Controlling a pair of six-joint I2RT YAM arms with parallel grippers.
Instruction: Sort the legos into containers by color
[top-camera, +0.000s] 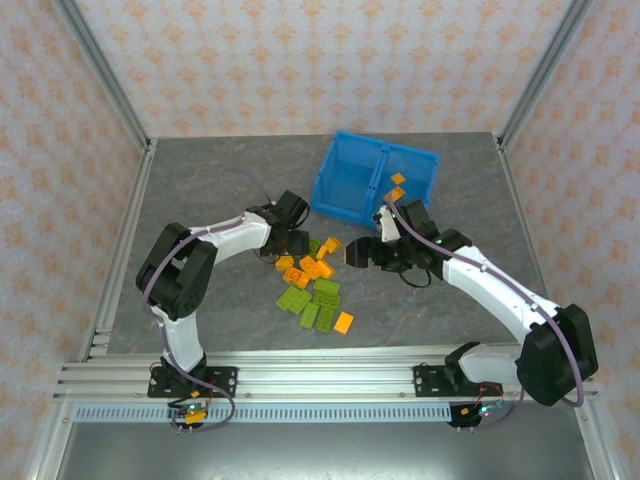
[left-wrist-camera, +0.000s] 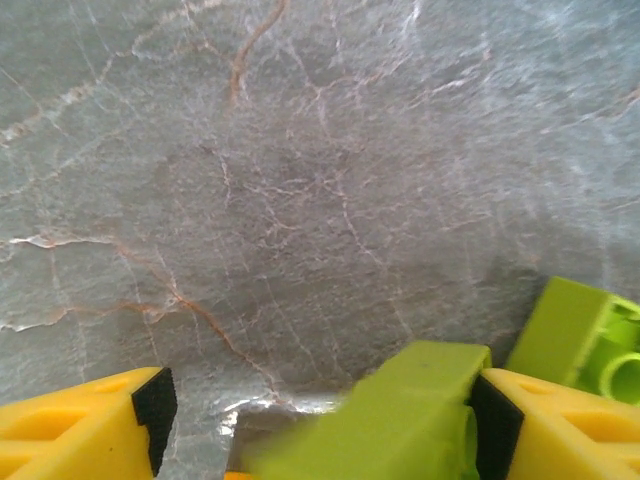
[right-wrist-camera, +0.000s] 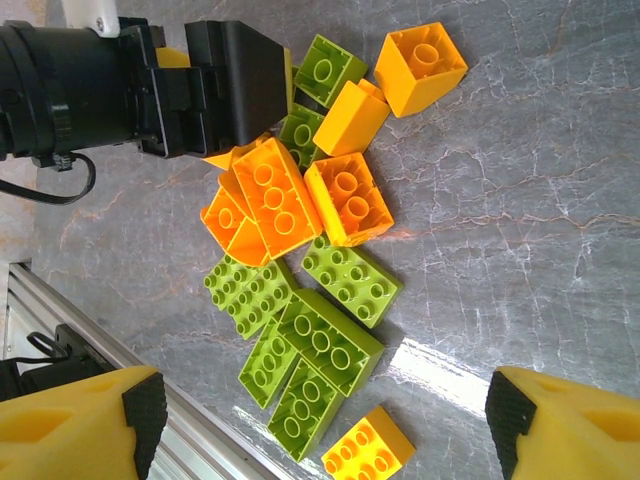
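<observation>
The legos, orange and lime green, lie in a loose pile (top-camera: 312, 282) on the grey table. In the right wrist view, green bricks (right-wrist-camera: 330, 340) lie below orange ones (right-wrist-camera: 290, 205). The blue bin (top-camera: 330, 190) stands behind the pile, and its right compartment (top-camera: 425, 165) holds a few orange bricks (top-camera: 397, 185). My left gripper (top-camera: 292, 243) is low at the pile's far-left edge. Its jaws are open around a green brick (left-wrist-camera: 420, 410) that touches the right pad (left-wrist-camera: 497, 425), with a gap to the left pad (left-wrist-camera: 155, 410). My right gripper (top-camera: 358, 255) hovers open over the pile's right side, with nothing between its fingers (right-wrist-camera: 80, 420).
A second green brick (left-wrist-camera: 590, 340) lies just right of the left gripper's fingers. A lone orange brick (top-camera: 344, 321) sits at the pile's near edge. The aluminium rail (top-camera: 320, 380) runs along the table's front. Patterned walls enclose the table.
</observation>
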